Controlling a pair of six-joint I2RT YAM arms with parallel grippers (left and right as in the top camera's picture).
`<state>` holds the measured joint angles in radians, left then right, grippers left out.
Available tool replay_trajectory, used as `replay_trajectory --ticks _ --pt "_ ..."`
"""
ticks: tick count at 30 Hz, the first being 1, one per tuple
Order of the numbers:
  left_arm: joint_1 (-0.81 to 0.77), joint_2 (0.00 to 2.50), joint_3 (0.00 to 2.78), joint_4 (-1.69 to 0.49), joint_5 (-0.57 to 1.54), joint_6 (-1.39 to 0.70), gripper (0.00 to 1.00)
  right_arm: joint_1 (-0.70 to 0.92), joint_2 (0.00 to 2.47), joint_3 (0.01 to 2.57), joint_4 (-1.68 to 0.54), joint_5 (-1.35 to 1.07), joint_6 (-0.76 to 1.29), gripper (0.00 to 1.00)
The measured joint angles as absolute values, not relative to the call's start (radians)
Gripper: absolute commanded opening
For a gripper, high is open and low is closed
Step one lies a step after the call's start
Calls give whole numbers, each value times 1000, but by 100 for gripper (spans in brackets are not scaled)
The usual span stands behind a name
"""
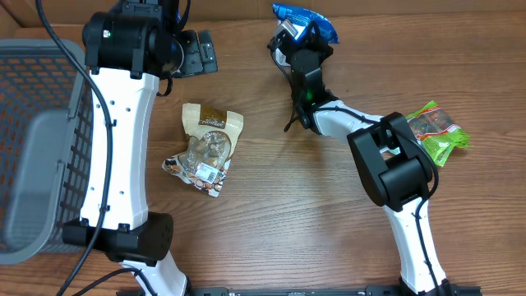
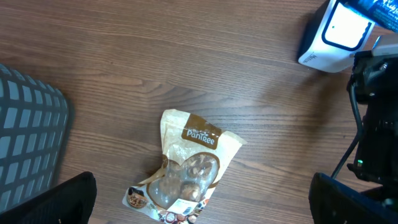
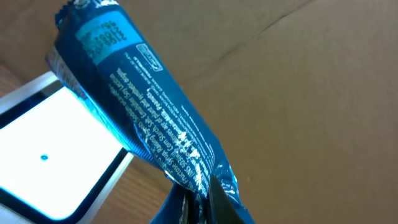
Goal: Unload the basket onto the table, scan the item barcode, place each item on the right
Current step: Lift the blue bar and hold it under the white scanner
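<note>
The blue snack packet [image 3: 155, 118] sits clamped in the right end effector [image 3: 196, 202], just over the white scanner [image 3: 56, 155]; the left end effector [image 1: 194, 53] stands spread apart.

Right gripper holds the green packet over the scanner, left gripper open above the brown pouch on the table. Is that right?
Not quite: the right gripper holds the blue packet, as the right wrist view shows; the green packet lies on the table. The rest stands.
</note>
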<state>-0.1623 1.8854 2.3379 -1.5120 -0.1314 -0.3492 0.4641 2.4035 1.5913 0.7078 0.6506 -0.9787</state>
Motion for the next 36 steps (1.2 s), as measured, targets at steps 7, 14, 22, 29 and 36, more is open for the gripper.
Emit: replay_trajectory --ticks 7,14,22,29,36 --pt "-162 1885 2338 -1512 -131 -349 100 431 2407 1591 747 605 -988 4" --pt "-162 1885 2338 -1512 -131 -349 100 399 2409 1591 748 553 -988 4" --pt "-162 1885 2338 -1512 -131 -349 100 393 2449 1591 789 497 -981 4" --pt "-162 1885 2338 -1512 -131 -349 100 393 2478 1591 808 471 -963 4" --pt "-162 1885 2338 -1512 -131 -349 100 393 2479 1591 837 468 -961 4"
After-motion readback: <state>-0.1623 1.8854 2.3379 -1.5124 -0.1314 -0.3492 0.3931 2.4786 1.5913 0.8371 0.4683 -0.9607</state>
